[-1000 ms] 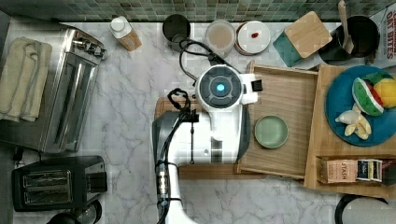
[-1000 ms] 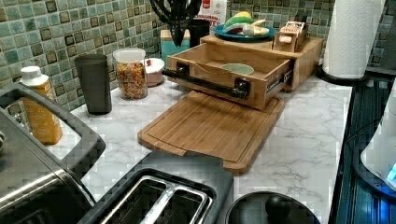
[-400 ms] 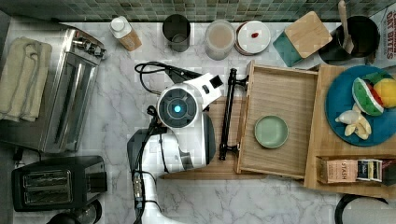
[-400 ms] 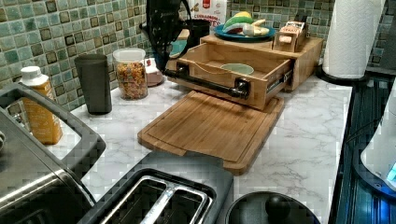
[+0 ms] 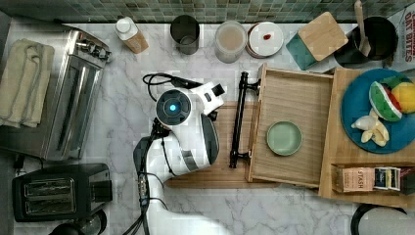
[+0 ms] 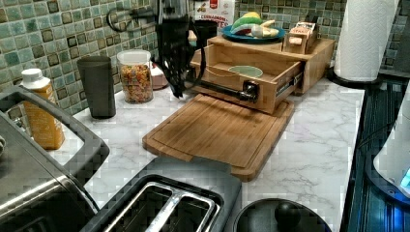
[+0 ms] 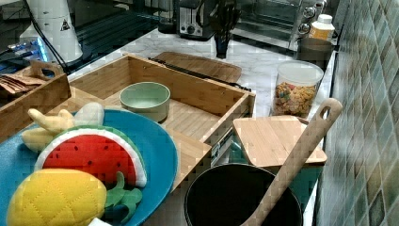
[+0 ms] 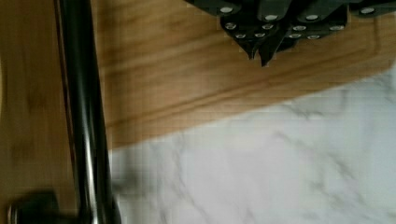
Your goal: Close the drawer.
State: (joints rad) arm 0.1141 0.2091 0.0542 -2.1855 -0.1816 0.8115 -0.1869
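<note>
1. The fingers (image 8: 261, 49) are together, tips meeting with nothing between them, poised over the edge of the cutting board (image 8: 196, 93) just beside the drawer's black bar handle (image 8: 84, 116), apart from it.
2. The drawer (image 5: 288, 127) stands pulled well out of the wooden shelf unit (image 5: 337, 147), its front over the cutting board in the top view, a green bowl (image 5: 284, 138) resting inside.
3. With the fingers together, a push looks better suited than a grasp: bring them flat against the handle, or the drawer front behind it.
4. Contact is best made near the middle of the bar; a push by one end could skew the drawer and jam it on its runners.
5. Push straight toward the shelf unit, steadily, so the bowl does not slide.
6. Keep the fingers above the board so they do not scrape it.
</note>
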